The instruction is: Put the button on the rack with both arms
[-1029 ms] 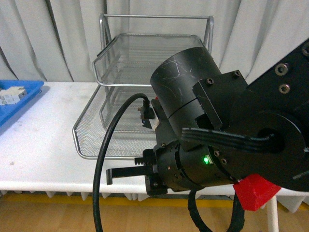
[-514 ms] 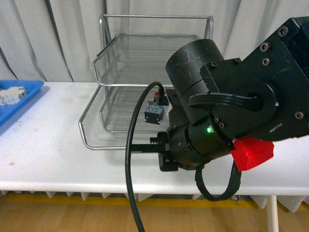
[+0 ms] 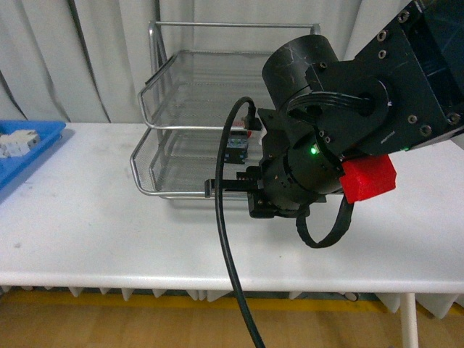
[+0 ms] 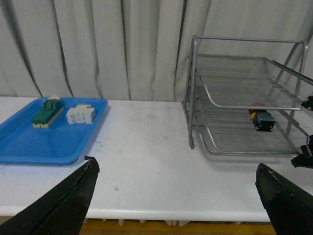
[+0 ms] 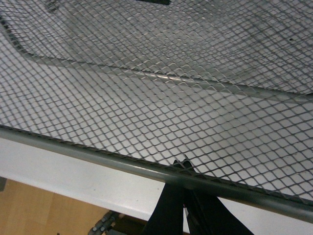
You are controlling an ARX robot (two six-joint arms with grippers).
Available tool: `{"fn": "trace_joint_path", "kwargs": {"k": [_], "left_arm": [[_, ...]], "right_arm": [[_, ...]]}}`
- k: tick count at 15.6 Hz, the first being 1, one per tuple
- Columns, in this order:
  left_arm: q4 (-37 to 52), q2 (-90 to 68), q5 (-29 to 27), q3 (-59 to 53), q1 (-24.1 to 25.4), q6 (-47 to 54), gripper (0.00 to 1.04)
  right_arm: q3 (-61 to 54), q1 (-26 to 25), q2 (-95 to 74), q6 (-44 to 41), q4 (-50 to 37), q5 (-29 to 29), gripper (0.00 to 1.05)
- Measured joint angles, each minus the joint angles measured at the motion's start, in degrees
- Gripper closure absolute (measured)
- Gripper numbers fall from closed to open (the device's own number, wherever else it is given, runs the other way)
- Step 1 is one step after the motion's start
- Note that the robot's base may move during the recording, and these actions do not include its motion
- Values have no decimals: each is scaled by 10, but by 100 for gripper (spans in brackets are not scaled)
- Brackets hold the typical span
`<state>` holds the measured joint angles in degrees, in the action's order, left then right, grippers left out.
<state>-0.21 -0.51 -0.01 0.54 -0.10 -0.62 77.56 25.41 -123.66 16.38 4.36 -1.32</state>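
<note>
The silver wire-mesh rack (image 3: pixel 181 87) stands at the back of the white table, in front of the curtain. The button (image 4: pixel 261 119), red cap on a dark blue body, lies in the rack's lower tray; in the front view the button (image 3: pixel 237 148) shows partly behind a black cable. My right gripper (image 3: pixel 217 187) is shut on the front rim of that lower tray, and in the right wrist view its fingers (image 5: pixel 182 166) pinch the rim bar under the mesh (image 5: pixel 146 98). My left gripper (image 4: pixel 176 165) hangs open over the table's front edge, left of the rack (image 4: pixel 234 73), holding nothing.
A flat blue tray (image 4: pixel 29 142) lies at the table's left end with a green-and-cream switch block (image 4: pixel 47 111) and a white component (image 4: pixel 80 114) on it. The right arm's bulky body fills the right of the front view, its cable hanging over the table edge.
My right arm has moved back toward the rack with the tray rim in its grip, sliding the lower tray inward. The button is still in that tray.
</note>
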Motion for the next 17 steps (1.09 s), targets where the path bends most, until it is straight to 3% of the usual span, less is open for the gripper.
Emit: {"fn": "trace_joint_path", "kwargs": {"k": [12, 15, 17], "left_arm": [[0, 0, 0, 0, 0, 0, 7], [0, 0, 0, 0, 0, 0, 7], [0, 0, 0, 0, 0, 0, 7]], "right_arm": [[141, -59, -76, -40, 34, 5, 103], [145, -66, -84, -40, 32, 11, 103], [86, -66, -51, -11, -10, -5, 103]]}}
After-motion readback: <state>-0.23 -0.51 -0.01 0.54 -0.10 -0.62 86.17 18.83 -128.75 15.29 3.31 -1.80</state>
